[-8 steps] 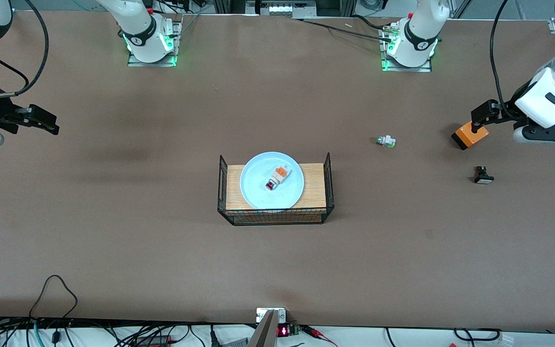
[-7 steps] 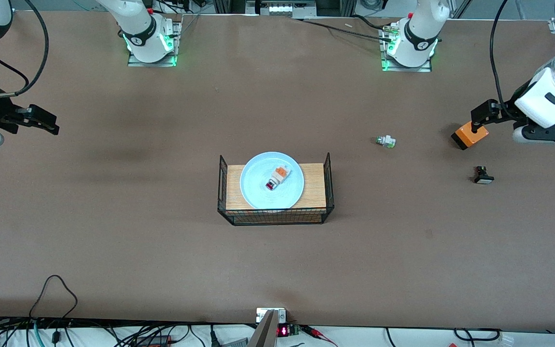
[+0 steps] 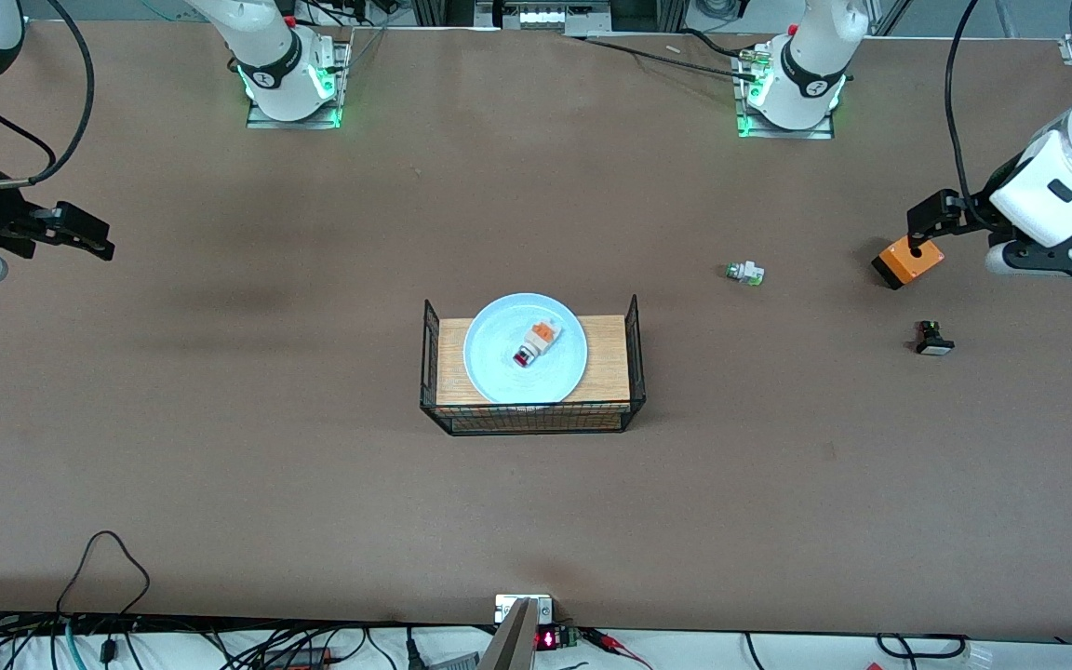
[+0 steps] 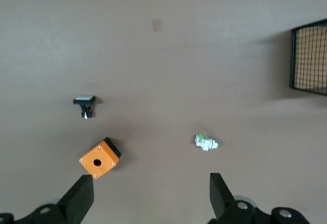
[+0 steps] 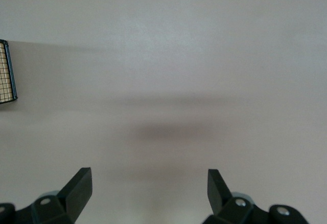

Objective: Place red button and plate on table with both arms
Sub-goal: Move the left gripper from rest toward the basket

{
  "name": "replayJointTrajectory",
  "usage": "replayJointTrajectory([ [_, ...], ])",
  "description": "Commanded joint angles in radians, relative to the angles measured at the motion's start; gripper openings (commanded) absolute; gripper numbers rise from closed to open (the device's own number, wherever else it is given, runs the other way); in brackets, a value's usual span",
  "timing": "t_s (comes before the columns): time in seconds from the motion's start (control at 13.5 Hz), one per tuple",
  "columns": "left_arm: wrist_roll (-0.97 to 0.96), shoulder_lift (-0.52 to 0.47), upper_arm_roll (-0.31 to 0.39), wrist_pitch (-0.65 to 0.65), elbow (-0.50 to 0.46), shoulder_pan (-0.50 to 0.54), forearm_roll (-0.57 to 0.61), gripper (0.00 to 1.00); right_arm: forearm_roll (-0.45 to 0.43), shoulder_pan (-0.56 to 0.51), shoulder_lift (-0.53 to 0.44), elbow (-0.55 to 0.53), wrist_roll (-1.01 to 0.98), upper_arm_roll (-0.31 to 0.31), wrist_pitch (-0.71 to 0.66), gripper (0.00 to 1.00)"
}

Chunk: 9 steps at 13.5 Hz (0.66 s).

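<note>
The pale blue plate (image 3: 497, 368) sits on the wood top of a black wire basket (image 3: 607, 370) in the middle of the brown table (image 3: 313, 465). The red button (image 3: 535, 342), white with an orange band and a red cap, lies on the plate. My left gripper (image 3: 927, 221) is open and empty over the orange box at the left arm's end of the table; its own view shows it open (image 4: 150, 184). My right gripper (image 3: 82, 233) is open and empty over bare table at the right arm's end, as its own view also shows (image 5: 149, 180).
An orange box with a hole (image 3: 908, 261) (image 4: 100, 158), a white piece with a green tip (image 3: 744, 273) (image 4: 206, 142) and a small black part (image 3: 933, 338) (image 4: 85, 105) lie toward the left arm's end. The basket's edge shows in both wrist views (image 4: 309, 58) (image 5: 6, 73).
My left gripper has shifted very slightly toward the middle of the table. Nothing else has moved.
</note>
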Motion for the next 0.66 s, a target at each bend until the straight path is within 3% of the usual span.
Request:
replayJointTrajectory([
  [0.0,-0.020,0.059,-0.013,-0.053,0.092,-0.022,-0.040,1.00,0.002,-0.001,-0.007,0.005,-0.012,0.001,-0.014,1.00],
  [0.37,-0.024,0.177,-0.182,-0.033,0.164,-0.101,-0.134,1.00,0.000,0.011,0.004,0.009,0.005,0.008,-0.016,1.00],
  [0.59,-0.070,0.272,-0.216,0.236,0.196,-0.224,-0.135,1.00,0.000,0.004,0.004,0.010,0.000,0.004,-0.016,1.00],
])
